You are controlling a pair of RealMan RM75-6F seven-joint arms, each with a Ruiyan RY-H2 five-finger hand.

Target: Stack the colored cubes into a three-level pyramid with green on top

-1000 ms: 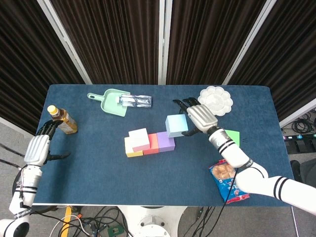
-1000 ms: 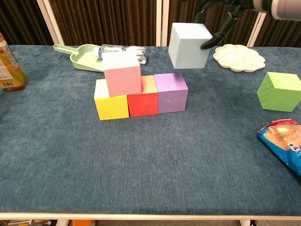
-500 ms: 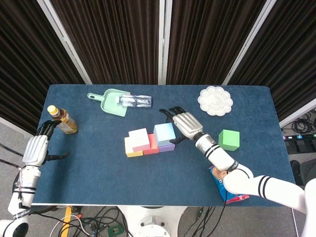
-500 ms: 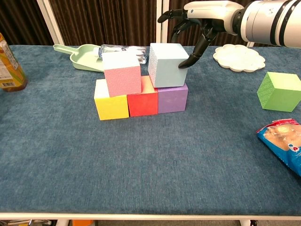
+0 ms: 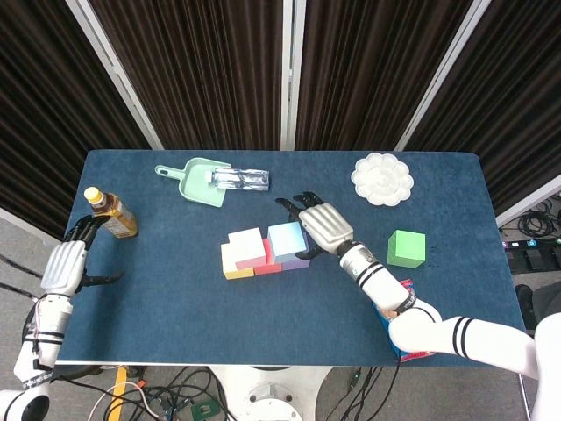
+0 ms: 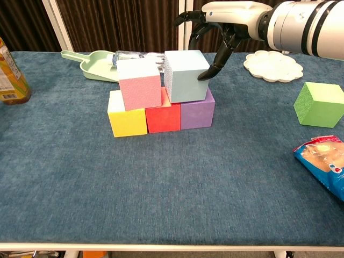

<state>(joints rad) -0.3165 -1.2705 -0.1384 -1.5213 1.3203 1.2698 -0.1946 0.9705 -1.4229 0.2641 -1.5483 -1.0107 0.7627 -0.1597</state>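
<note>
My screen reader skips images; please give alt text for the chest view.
The right hand holds a light blue cube on the red and purple cubes, beside a pink cube. A green cube sits apart.

Right hand (image 6: pixel 215 32) holds light-blue cube (image 6: pixel 185 75) atop purple cube (image 6: pixel 197 110)

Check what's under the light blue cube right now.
The light blue cube sits over the red cube and purple cube, straddling their seam. The right hand holds it. Their top faces are covered, so full contact can't be confirmed.
</note>
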